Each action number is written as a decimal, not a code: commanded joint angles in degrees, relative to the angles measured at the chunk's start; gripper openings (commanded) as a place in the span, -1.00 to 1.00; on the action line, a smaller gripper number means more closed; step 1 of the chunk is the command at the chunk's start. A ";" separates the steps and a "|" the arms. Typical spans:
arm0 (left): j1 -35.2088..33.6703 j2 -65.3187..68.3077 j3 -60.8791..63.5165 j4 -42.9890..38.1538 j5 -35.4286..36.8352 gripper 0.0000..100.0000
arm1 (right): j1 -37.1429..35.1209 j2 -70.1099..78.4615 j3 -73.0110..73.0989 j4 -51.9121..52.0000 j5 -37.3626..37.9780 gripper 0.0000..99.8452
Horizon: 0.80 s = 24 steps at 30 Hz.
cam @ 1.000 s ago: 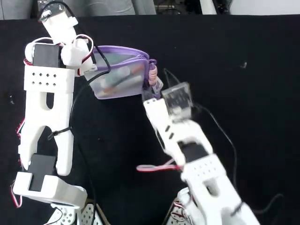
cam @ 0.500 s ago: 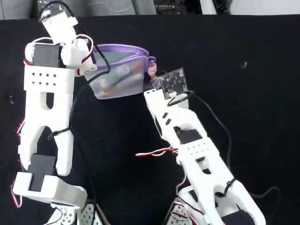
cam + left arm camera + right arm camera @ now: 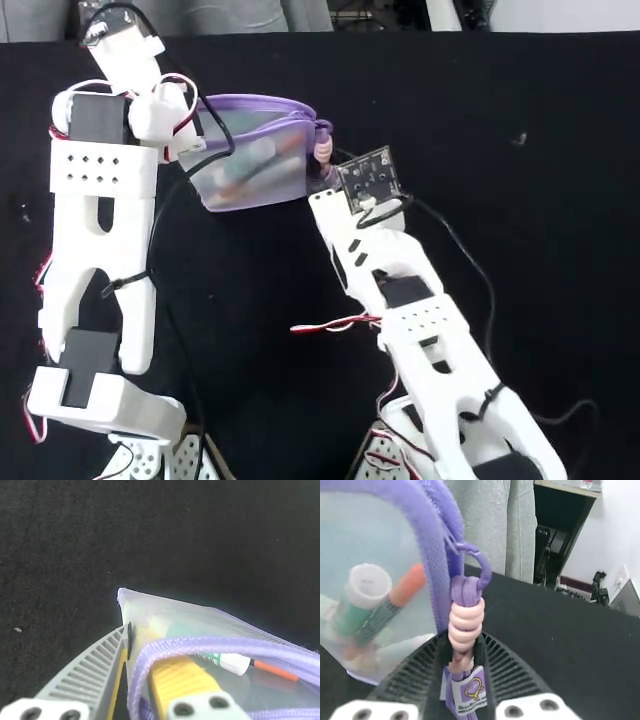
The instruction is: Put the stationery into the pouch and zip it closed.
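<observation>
Two fingers of the right gripper (image 3: 462, 652) press together on the pink zipper pull (image 3: 466, 620). The left gripper (image 3: 131, 647) pinches the opposite end of the purple pouch (image 3: 255, 165), which stretches between them with markers (image 3: 362, 605) inside, over the black table (image 3: 520, 250).

**The pouch (image 3: 255, 160) strung between my two grippers, at the far side of the table (image 3: 520, 250)**

My left gripper (image 3: 139, 667) is at the pouch's left end, with the pouch wall pinched between its fingers. My right gripper (image 3: 462, 667) sits at the opposite end, just right of the pouch. It is clamped on the pull cord (image 3: 465, 622), which hangs from the zipper. The stationery (image 3: 370, 605) lies inside the pouch, between the two grippers. Both my arms reach in from the table's near edge, side by side.
</observation>
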 commanded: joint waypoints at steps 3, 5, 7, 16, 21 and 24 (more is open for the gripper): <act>0.31 0.18 1.27 -0.79 -0.70 -0.94 | -3.60 -6.81 1.36 -1.23 0.18 -0.69; 0.31 0.18 1.27 -0.70 -0.70 -0.94 | -5.01 -7.08 1.45 -1.23 0.18 -0.61; 0.31 0.18 1.27 -0.53 -0.70 -0.94 | -5.36 -7.08 1.36 -1.23 0.18 -0.61; 0.40 0.18 1.36 -0.44 -0.70 -0.94 | -5.10 -6.99 0.48 -1.23 0.18 -0.60; 0.40 0.18 1.36 -0.44 -0.70 -0.94 | -1.41 -2.07 -2.77 -0.97 -7.56 -0.60; 0.40 0.18 1.36 -0.44 -0.70 -0.94 | 1.58 4.35 -6.37 -0.79 -11.60 -0.60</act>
